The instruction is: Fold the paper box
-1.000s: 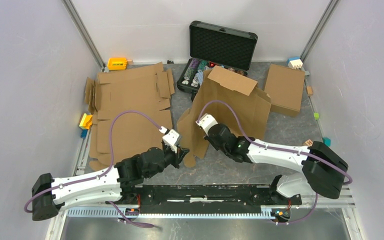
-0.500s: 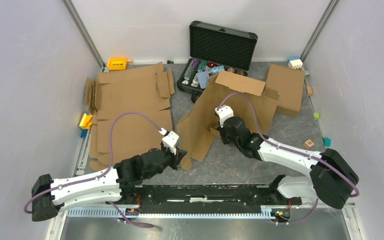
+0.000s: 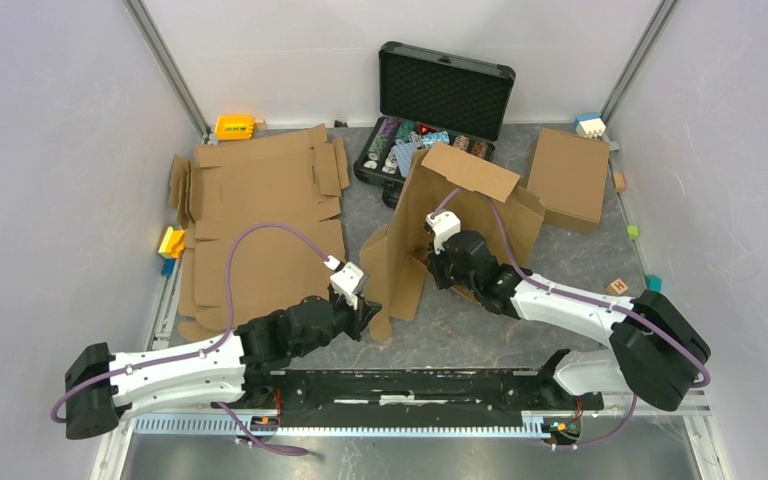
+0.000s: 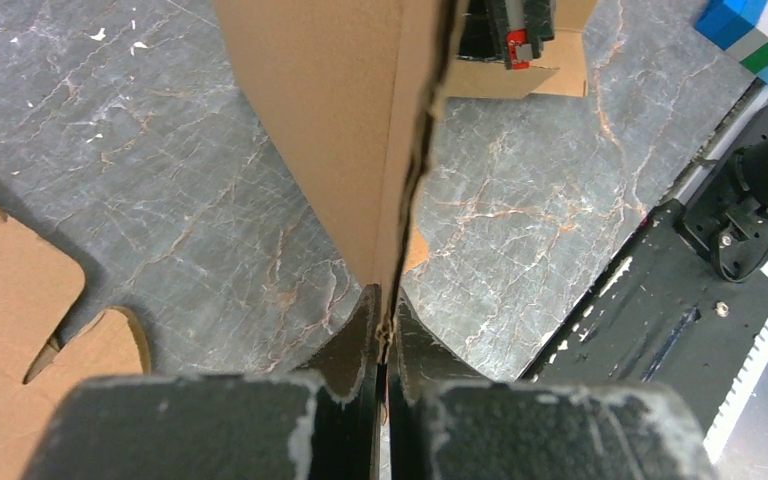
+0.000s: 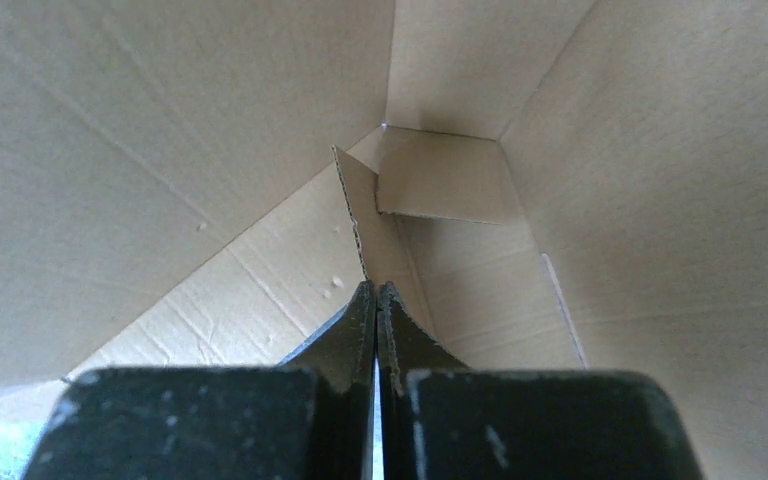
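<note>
Mid-fold: paper box (image 3: 465, 215) stands half-raised mid-table, left gripper (image 4: 385, 325) pinching its near edge, right gripper (image 5: 375, 292) closed inside on a flap's edge; next needs walls pressed upright once left lets go

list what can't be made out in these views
- Top view: right claw tips hidden by the paper box panel.
- Right wrist view: cardboard fills it, almost nothing else shows.
- Top view: chips in black case too small, some behind the box flap.
</note>
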`<state>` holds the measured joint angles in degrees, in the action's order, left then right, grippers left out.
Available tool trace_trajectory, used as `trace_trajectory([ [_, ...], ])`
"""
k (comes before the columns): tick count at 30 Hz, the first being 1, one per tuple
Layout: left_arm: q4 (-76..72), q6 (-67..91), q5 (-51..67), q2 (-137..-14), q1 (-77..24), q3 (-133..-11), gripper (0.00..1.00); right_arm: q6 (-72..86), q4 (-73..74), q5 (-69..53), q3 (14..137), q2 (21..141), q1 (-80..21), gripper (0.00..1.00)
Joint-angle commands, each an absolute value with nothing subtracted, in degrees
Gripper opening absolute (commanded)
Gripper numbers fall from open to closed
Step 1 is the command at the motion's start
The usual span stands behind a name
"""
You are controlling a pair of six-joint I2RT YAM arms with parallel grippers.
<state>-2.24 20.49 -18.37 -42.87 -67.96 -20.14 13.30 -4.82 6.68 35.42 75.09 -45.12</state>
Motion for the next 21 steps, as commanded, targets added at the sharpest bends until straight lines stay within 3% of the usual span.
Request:
trace_trajectory([
  [1, -3.21, 24.74, -13.44, -43.05, -68.3, -18.95, 0.03, 17.43, -7.01, 11.81, 35.54, 75.33, -44.91, 0.0],
  [4, -2.65, 26.08, -12.78, -41.5, -68.33, -18.42, 0.06, 18.2, -8.44, 11.03, 35.08, 75.16, -44.91, 0.0],
  [6, 1.34, 28.74, -16.83, -40.11, -68.3, -18.6, 0.15, 17.29, -8.15, 10.08, 35.33, 75.66, -44.89, 0.0],
  [10, 9.51, 33.78, -27.72, -37.62, -68.32, -19.55, 0.58, 15.23, -8.11, 9.41, 33.96, 75.4, -44.91, 0.0],
  [15, 5.59, 31.65, -34.88, -36.75, -68.28, -18.61, 0.88, 13.32, -9.39, 7.58, 31.26, 74.22, -44.91, 0.0],
  [19, 0.31, 25.35, -39.55, -37.92, -67.78, -18.84, 0.99, 11.71, -9.22, 7.46, 30.72, 74.0, -45.0, 0.0],
  [21, -2.05, 23.04, -40.52, -38.74, -66.83, -19.14, 1.0, 11.27, -8.73, 7.92, 30.89, 74.26, -44.93, 0.0],
])
